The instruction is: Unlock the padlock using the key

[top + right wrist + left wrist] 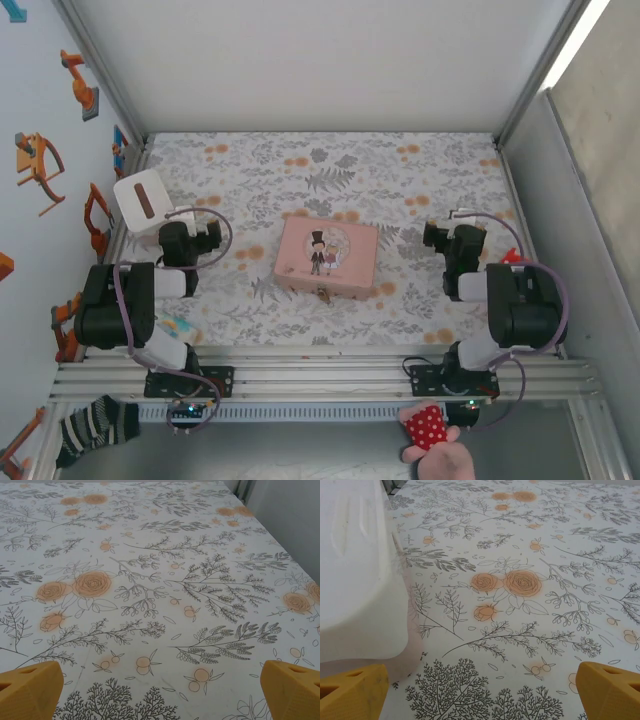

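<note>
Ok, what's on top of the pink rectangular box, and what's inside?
The pink rectangular box shows a printed cartoon couple on its lid; no loose item lies on it. The tiny brass padlock sits at its near side. The lid is shut, hiding the inside.

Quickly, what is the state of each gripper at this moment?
Left gripper: open, jaws wide apart, holding nothing.
Right gripper: open, jaws wide apart, holding nothing.
</note>
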`<state>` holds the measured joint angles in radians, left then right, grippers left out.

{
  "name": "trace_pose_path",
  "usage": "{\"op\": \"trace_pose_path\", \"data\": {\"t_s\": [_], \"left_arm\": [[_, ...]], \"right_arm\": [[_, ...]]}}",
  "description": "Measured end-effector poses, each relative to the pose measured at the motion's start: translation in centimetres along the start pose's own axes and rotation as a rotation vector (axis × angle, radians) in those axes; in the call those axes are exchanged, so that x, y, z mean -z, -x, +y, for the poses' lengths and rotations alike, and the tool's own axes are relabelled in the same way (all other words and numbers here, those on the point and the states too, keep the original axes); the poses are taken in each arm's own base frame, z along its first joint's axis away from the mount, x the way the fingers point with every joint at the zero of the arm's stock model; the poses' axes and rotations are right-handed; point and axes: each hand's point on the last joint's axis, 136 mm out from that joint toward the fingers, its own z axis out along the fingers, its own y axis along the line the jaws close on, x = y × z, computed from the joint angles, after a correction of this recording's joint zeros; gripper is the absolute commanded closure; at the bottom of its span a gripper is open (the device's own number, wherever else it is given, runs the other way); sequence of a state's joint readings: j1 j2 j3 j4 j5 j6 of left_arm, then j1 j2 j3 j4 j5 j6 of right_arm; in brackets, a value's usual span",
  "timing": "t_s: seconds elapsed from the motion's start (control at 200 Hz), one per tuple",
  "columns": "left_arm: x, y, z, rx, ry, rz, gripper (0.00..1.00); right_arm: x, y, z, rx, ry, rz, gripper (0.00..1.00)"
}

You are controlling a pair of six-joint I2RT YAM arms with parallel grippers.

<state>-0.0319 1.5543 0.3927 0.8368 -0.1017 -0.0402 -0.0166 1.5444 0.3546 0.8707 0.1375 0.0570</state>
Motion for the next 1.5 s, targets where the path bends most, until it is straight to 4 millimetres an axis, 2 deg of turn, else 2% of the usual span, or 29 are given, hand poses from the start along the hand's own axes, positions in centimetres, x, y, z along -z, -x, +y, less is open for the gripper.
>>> {"op": "trace_pose_path", "data": {"t_s": [0.401, 1.262, 1.402, 1.453, 1.498], "left_arm": [[0.0, 0.0, -0.1, 0.000, -0.009, 0.000, 0.04], [0.0, 0.0, -0.2, 0.001, -0.012, 0.001, 0.03], [0.1, -0.1, 0.1, -0.003, 0.014, 0.022, 0.03], [0.2, 0.5, 0.3, -0.010, 0.036, 0.042, 0.03], [0.4, 2.1, 0.1, -0.018, 0.050, 0.043, 0.04]], "right_arm": [[0.0, 0.0, 0.8, -0.001, 0.051, 0.001, 0.00], [0.0, 0.0, 0.9, -0.003, 0.060, 0.004, 0.01], [0.0, 0.0, 0.9, -0.002, 0.063, 0.003, 0.06], [0.0, 0.1, 0.9, -0.002, 0.064, 0.004, 0.07], [0.4, 0.3, 0.9, -0.001, 0.063, 0.007, 0.07]]}}
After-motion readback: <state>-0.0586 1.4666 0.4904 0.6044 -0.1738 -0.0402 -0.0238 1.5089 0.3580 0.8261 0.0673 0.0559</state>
